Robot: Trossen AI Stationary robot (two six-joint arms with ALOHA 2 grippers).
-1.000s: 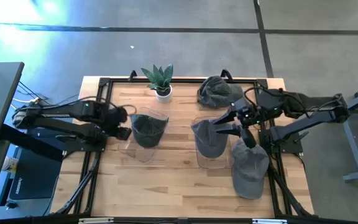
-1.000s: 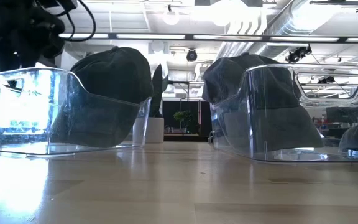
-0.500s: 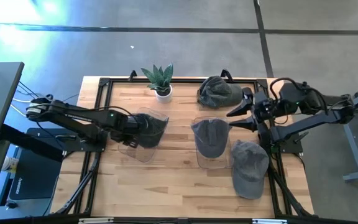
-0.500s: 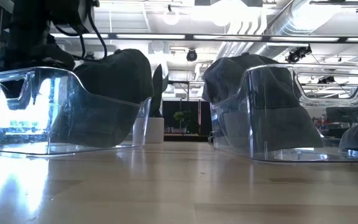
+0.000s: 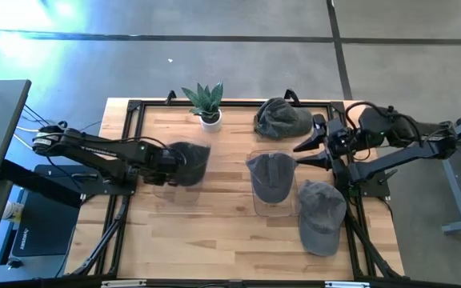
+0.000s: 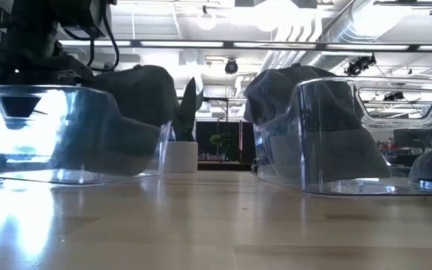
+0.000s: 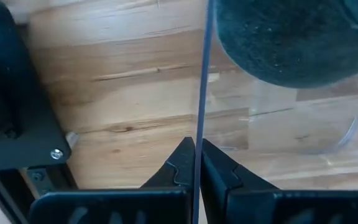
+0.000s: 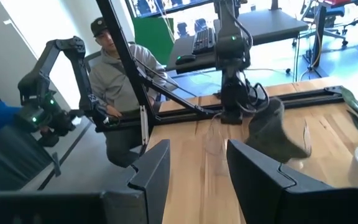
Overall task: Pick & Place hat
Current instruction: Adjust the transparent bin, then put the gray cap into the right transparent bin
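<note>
A dark hat point(image 5: 189, 158) sits in a clear plastic holder point(image 5: 174, 180) at the table's left middle. My left gripper point(image 5: 163, 166) points down at the holder's left side and is shut on its wall. The left wrist view shows the hat point(image 7: 291, 37) just beyond that wall. A grey hat point(image 5: 270, 176) fills a second clear holder point(image 5: 272, 210) at the table's middle. My right gripper point(image 5: 309, 152) hangs open and raised to the right of that hat, with nothing between its fingers point(image 8: 151, 171). My left gripper pinches the clear holder's thin upright wall point(image 7: 199, 118) between its two fingers point(image 7: 180, 167), at the wall's top edge on the holder's left side. The fingers come from above, pointing down, one inside the holder and one outside. The holder's base stands on the table.
Two more grey hats lie loose, one at the far right point(image 5: 281, 118) and one at the near right point(image 5: 321, 214). A potted plant point(image 5: 206, 102) stands at the far edge. A black frame point(image 5: 126, 120) runs around the tabletop. A person point(image 8: 114, 68) sits beyond the table's left side.
My left gripper has gone down at the left holder and shut on its wall. The holder with its dark hat has slid a little toward the left. My right gripper has drawn back from the middle hat toward the table's right edge, staying open.
</note>
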